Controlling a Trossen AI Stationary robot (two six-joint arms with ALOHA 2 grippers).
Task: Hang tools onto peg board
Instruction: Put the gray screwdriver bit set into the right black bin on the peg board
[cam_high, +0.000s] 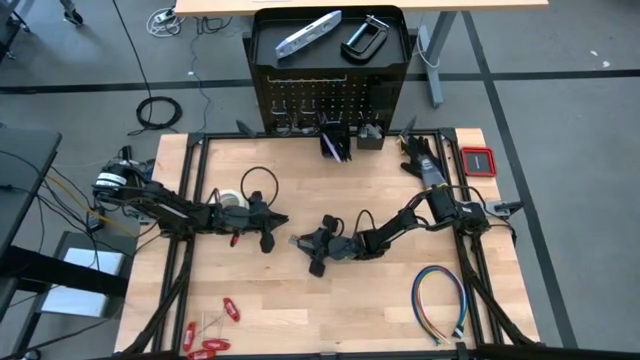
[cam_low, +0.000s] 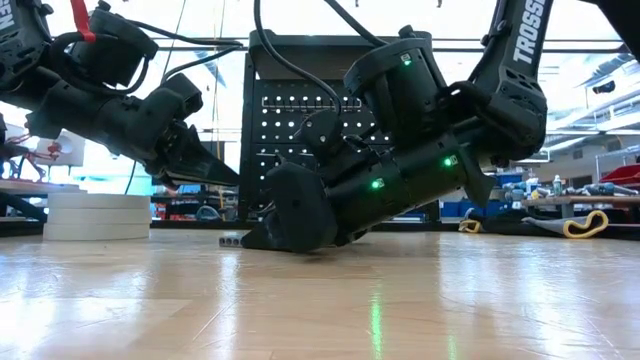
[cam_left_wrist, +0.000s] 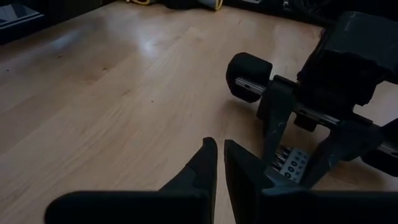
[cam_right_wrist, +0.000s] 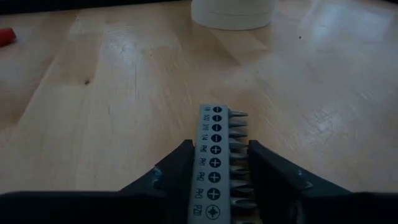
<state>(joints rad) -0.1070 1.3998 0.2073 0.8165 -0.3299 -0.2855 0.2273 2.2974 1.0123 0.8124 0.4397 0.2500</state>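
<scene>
Pale wood-grain counter, framed by dark rails, carried the scattered tools; the peg board, an upright black perforated metal panel with a tray-like top, stood at its far edge. On that top lay a silver bar-shaped tool and a black C-clamp.

The right tool was low at mid-counter, its two dark fingers bracketing a grey screwdriver-bit holder. This was a narrow plastic strip printed with slot and cross symbols, with a row of pointed metal bits seated along one side. The strip's long axis ran straight out between the fingers, parallel to them, and it lay flat on the wood. The jaws stood close on either side of the strip, partly closed; whether they had yet clamped it could not be told.

The left tool hovered just beside the right one, its wedge-shaped fingers nearly together and holding nothing. The right arm was plainly the nearer to the strip. A stack of white tape rolls stood beyond the strip, well apart. Red-handled hand tools lay at the near left corner.
</scene>
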